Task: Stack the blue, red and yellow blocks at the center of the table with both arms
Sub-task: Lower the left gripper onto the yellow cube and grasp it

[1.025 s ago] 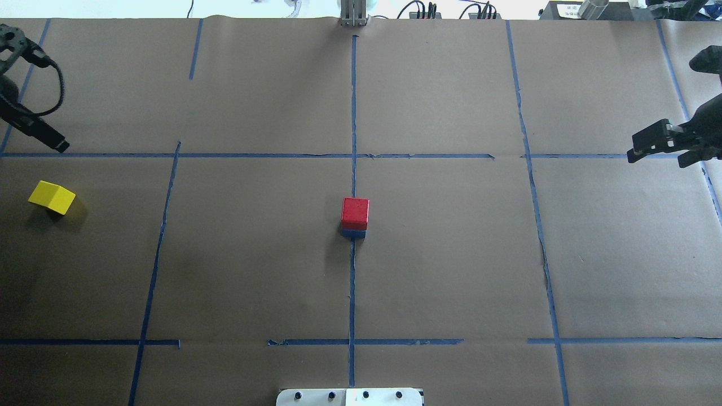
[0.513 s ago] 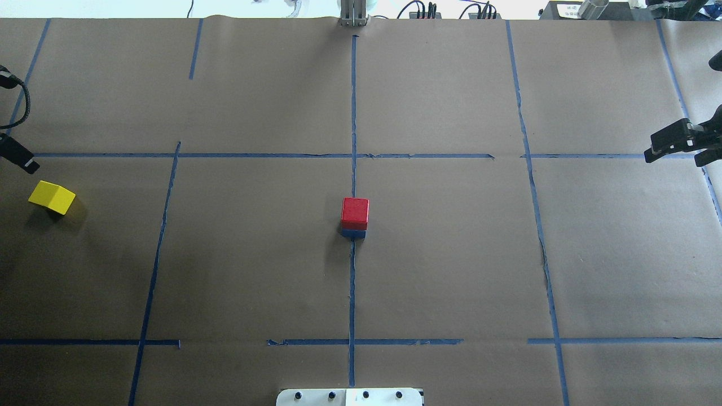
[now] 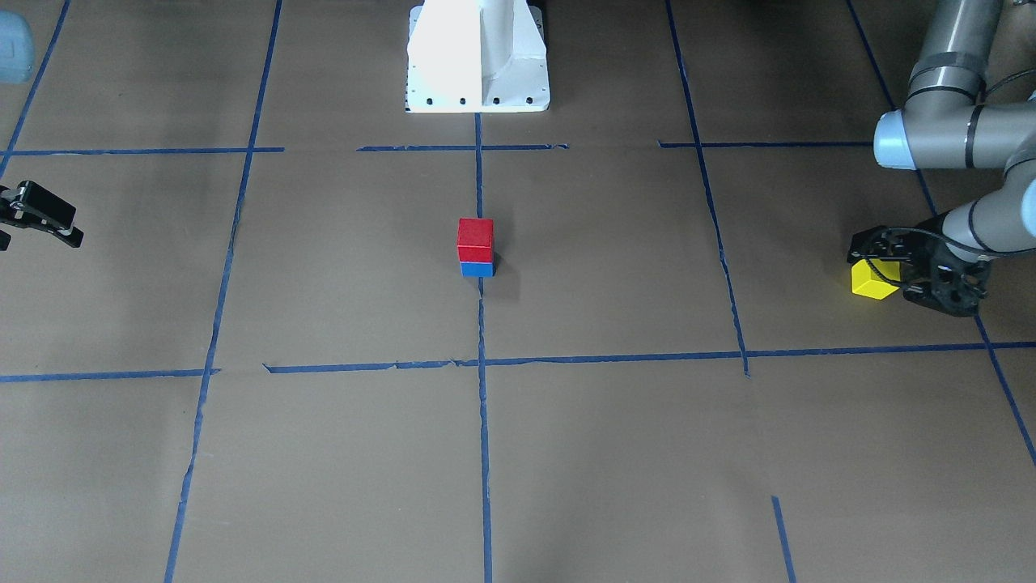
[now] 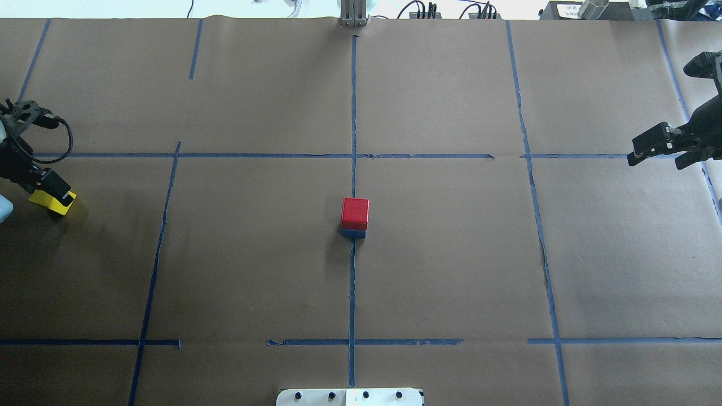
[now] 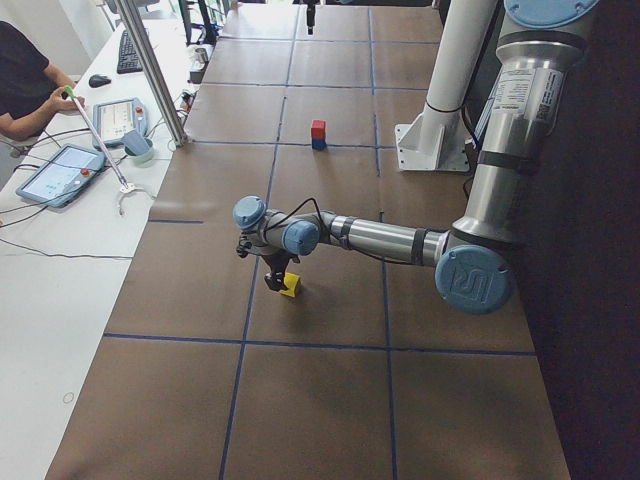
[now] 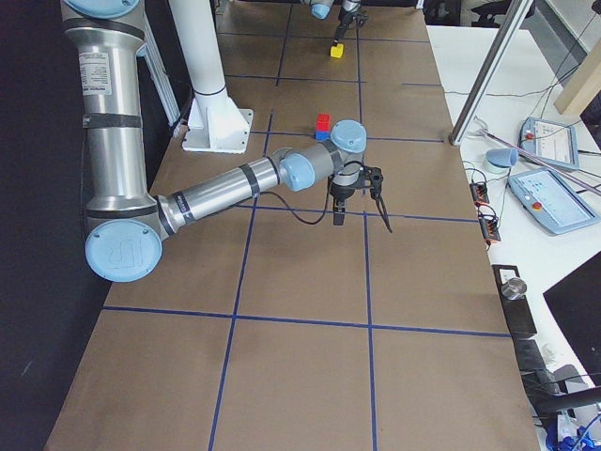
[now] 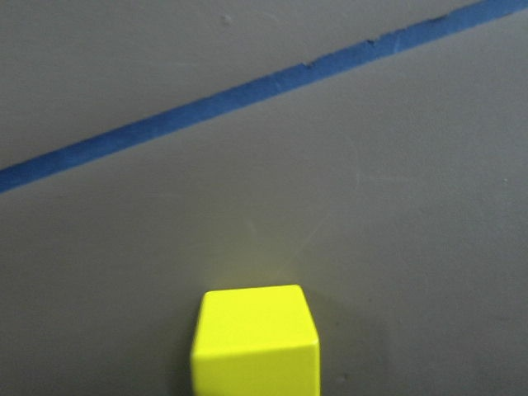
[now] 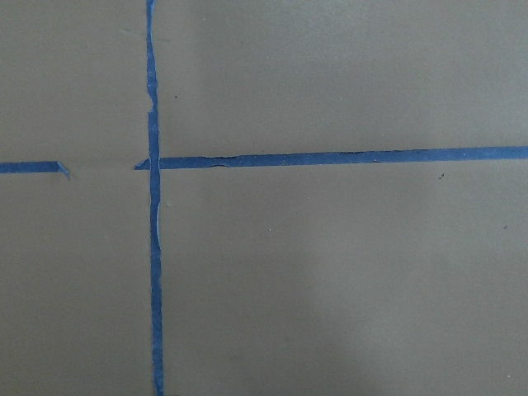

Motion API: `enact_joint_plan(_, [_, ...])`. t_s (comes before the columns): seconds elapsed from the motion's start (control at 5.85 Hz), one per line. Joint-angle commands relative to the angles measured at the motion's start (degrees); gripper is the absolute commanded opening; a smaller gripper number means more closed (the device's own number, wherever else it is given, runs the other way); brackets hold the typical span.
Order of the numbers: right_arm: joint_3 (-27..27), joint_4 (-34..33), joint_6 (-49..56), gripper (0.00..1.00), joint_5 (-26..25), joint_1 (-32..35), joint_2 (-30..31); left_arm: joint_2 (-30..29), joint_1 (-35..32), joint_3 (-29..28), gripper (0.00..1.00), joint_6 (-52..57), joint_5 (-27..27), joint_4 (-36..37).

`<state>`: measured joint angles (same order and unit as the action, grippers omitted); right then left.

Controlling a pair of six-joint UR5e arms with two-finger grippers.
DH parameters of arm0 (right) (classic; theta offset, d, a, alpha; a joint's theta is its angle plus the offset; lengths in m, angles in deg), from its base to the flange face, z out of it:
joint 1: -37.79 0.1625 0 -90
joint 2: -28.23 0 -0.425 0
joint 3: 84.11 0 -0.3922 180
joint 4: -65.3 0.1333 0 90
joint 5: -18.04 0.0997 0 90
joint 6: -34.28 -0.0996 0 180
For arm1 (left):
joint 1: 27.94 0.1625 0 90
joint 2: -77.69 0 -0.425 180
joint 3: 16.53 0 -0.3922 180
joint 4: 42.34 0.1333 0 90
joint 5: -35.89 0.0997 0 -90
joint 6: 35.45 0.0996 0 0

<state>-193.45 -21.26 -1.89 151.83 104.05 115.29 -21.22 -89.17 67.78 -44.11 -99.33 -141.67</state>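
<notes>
Yellow block (image 4: 52,204) sits flat on the worktop (image 4: 451,270) at its far left side, right under the left claw (image 4: 49,188). That claw points down with its jaws apart, as far as the front view shows. One dark finger overlaps the block's top edge in the overhead view. Whether the fingers touch the block I cannot tell. The left wrist view has the block at bottom centre, square-on, with a tape line (image 7: 247,91) slanting across the paper beyond it. The red block (image 4: 355,210) stands well off to the claw's right, at mid-worktop. It rests squarely on the blue block (image 4: 353,233), and the pair is on the long centre tape line. The right claw (image 6: 362,218) hangs over the worktop's right side, well away from the stack. Its jaws are spread and hold nothing. Its wrist view shows only brown paper and a crossing of tape lines.
</notes>
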Motion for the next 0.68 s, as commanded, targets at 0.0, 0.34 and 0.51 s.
enact_joint_plan(0.0, [0.2,0.2,0.0,1.0,1.1,-0.1,-0.1,0.3,1.0,-1.2,1.0,-1.4,5.3,-3.5])
enact_joint_plan(0.34, [0.2,0.2,0.0,1.0,1.1,-0.1,-0.1,-0.2,1.0,-1.6,0.32,-1.4,5.4,-3.5])
enact_joint_plan(0.51, [0.3,0.2,0.0,1.0,1.1,-0.1,-0.1,-0.3,1.0,-1.7,0.03,-2.7,5.7,-3.3])
